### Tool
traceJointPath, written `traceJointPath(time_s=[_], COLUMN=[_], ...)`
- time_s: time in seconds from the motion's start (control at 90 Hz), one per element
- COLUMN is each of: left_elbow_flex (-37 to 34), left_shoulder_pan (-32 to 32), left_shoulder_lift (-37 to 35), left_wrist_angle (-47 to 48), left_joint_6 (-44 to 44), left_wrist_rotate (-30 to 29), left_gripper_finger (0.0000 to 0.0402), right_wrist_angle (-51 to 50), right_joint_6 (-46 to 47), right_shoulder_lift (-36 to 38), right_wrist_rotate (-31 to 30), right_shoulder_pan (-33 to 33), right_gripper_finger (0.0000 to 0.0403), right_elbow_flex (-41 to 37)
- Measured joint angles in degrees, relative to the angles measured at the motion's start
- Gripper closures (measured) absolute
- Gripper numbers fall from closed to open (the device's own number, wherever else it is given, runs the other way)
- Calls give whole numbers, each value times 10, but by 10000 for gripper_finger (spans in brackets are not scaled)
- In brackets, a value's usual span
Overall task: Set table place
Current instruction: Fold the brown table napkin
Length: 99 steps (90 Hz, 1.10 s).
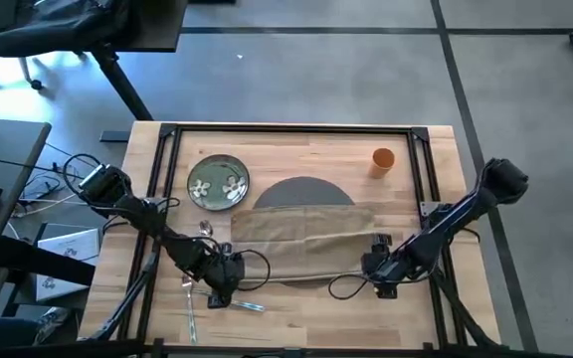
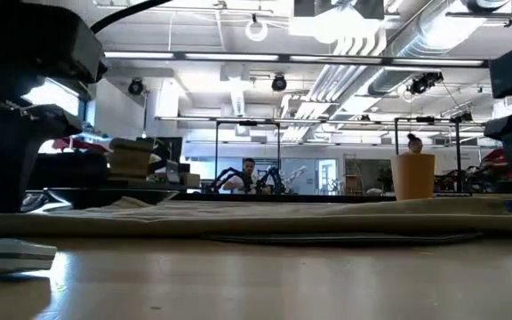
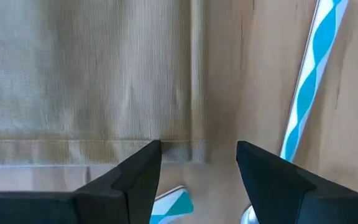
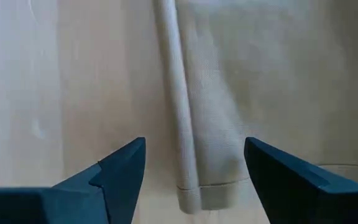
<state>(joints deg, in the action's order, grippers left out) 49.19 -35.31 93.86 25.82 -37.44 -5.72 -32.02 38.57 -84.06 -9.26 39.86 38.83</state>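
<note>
Both arms are down at the ends of the napkin (image 1: pixel 306 242), which lies stretched in a long strip across the table (image 1: pixel 306 313), its long axis running from one gripper to the other and covering the near part of the grey mat (image 1: pixel 304 189). The left gripper (image 3: pixel 197 163) has its jaws spread, and the napkin's hemmed corner sits just ahead of them, the hem running crosswise to the gap; a piece of cutlery (image 3: pixel 308 87) with a blue-and-white striped handle lies just beside that jaw on the bare wood. The right gripper (image 4: pixel 194 163) is likewise spread wide, with the napkin's folded edge and its stitched corner lying straight ahead between the jaws, the fold pointing lengthwise into the gap. So each arm is nearest its own end of the cloth, and I'd judge the next move is a pinch at both corners to lift or fold it. The cloth is a fine-ribbed beige weave, limp and slightly rumpled; the tabletop is pale, smooth butcher block. Beyond the left jaws the green floral plate (image 1: pixel 218 183) sits on the wood beside the mat, and the small orange cup (image 1: pixel 383 159) stands well beyond the right jaws. Neither gripper holds anything.
</note>
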Motion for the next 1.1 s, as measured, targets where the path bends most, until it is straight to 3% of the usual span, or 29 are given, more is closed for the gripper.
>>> traceJointPath(time_s=[0.533,0.733,0.933,1.1], left_elbow_flex=[-10,-9,-9,-14], left_shoulder_pan=[11,7,7,6], left_shoulder_lift=[24,44,36,1], left_wrist_angle=[-11,-33,-35,-30], left_joint_6=[17,29,22,7], left_wrist_rotate=[-30,-23,-18,2], left_gripper_finger=[242,279,324,308], right_wrist_angle=[-11,-16,-16,-16], right_joint_6=[4,16,27,39], right_shoulder_lift=[-22,-22,-22,-22], right_wrist_rotate=[5,4,5,16], right_shoulder_pan=[0,0,0,0], right_gripper_finger=[149,152,187,187], right_elbow_flex=[1,1,1,1])
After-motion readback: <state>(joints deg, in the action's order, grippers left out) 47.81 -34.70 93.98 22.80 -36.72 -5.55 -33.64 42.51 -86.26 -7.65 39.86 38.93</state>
